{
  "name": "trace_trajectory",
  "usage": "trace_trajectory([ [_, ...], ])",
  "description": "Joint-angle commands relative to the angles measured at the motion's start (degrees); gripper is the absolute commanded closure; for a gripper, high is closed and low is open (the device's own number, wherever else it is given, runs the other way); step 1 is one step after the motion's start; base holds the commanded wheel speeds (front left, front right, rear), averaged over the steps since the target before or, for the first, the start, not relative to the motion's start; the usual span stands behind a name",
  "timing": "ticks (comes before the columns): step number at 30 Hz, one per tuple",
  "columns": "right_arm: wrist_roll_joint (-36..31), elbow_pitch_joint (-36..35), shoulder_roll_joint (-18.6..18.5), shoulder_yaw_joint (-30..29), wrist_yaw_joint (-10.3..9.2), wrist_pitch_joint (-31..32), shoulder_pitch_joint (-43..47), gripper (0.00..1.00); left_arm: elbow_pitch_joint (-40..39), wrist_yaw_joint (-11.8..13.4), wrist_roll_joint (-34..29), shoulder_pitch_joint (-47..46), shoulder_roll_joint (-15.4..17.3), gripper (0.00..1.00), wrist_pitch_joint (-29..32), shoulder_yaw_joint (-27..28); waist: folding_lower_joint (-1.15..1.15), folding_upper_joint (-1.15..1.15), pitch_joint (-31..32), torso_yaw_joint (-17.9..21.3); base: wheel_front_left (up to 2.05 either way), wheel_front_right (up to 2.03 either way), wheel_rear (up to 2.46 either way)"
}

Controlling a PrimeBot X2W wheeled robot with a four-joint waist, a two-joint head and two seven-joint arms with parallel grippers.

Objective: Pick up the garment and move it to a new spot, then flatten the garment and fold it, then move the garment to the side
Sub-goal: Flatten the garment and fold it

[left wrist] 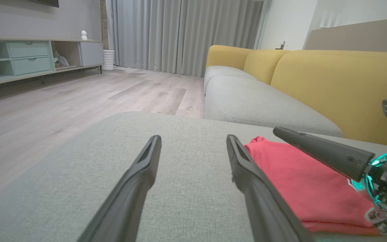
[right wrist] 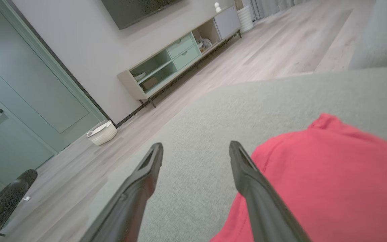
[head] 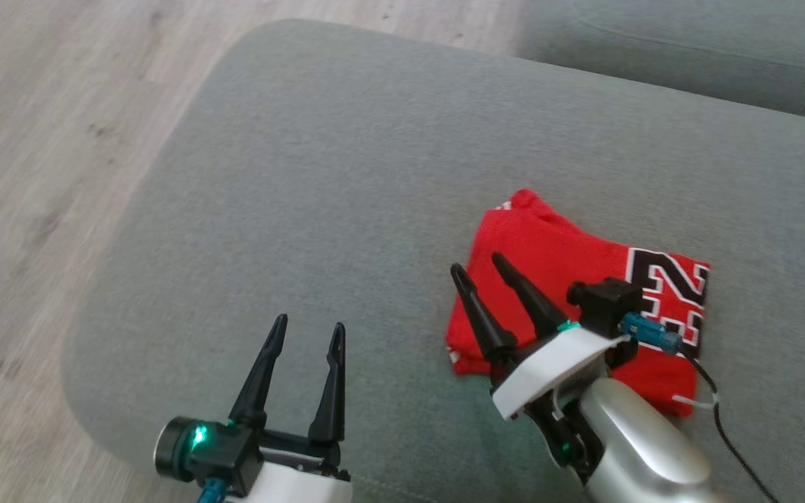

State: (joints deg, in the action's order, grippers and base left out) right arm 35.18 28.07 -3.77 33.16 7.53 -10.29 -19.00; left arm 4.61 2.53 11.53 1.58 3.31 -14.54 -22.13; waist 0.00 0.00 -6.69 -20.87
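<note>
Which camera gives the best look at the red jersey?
The head view: nearly the whole folded red jersey lies on the grey cushion, its number print visible. The left wrist view shows one edge side-on; the right wrist view shows red cloth, cut off.

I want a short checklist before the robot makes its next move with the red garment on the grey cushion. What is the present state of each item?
1. Garment folded into a compact packet: ok.
2. Garment lies wholly on the cushion, away from its edges: ok.
3. Right gripper open, holding nothing: ok.
4. Left gripper open and empty, over bare cushion: ok.
5. Right fingers lifted clear of the cloth: cannot tell; one overlaps the garment's edge in both the head and right wrist views.
</note>
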Motion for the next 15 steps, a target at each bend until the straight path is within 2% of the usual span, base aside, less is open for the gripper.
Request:
trace_trajectory([
  [1, -1.42, -1.94, 0.89, 0.98, -0.04, -1.17, -2.78, 0.0, -2.01, 0.3, 0.02, -1.8, -0.42, 0.0, -0.46, 2.13, 0.0, 0.0, 0.42, 1.47, 0.0, 0.0, 0.0],
  [5, -7.72, -2.67, -0.58, -0.22, -0.04, -3.41, -2.16, 0.0, -1.92, 0.32, 0.42, -1.5, -0.43, 0.0, -0.46, 2.74, 0.0, 0.0, 1.83, 5.15, 0.0, 0.0, 0.0],
  [8, -9.64, -5.06, -2.31, -3.11, -0.04, -4.34, 0.59, 0.0, -1.4, 0.2, 0.93, -1.17, -0.43, 0.0, -0.46, 3.44, 0.0, 0.0, 3.32, 8.25, 0.0, 0.0, 0.0],
  [11, -10.35, -8.3, -3.97, -8.36, -0.04, -4.64, 4.45, 0.0, -0.63, 0.15, 1.52, -0.72, -0.43, 0.0, -0.46, 4.26, 0.0, 0.0, 4.95, 11.29, 0.0, 0.0, 0.0],
  [15, -12.8, -13.87, -4.3, -17.92, -0.04, -4.68, 10.04, 0.0, 0.59, 0.37, 4.78, 0.28, -0.43, 0.0, -0.46, 5.77, 0.0, 0.0, 6.89, 15.35, 0.0, 0.0, 0.0],
])
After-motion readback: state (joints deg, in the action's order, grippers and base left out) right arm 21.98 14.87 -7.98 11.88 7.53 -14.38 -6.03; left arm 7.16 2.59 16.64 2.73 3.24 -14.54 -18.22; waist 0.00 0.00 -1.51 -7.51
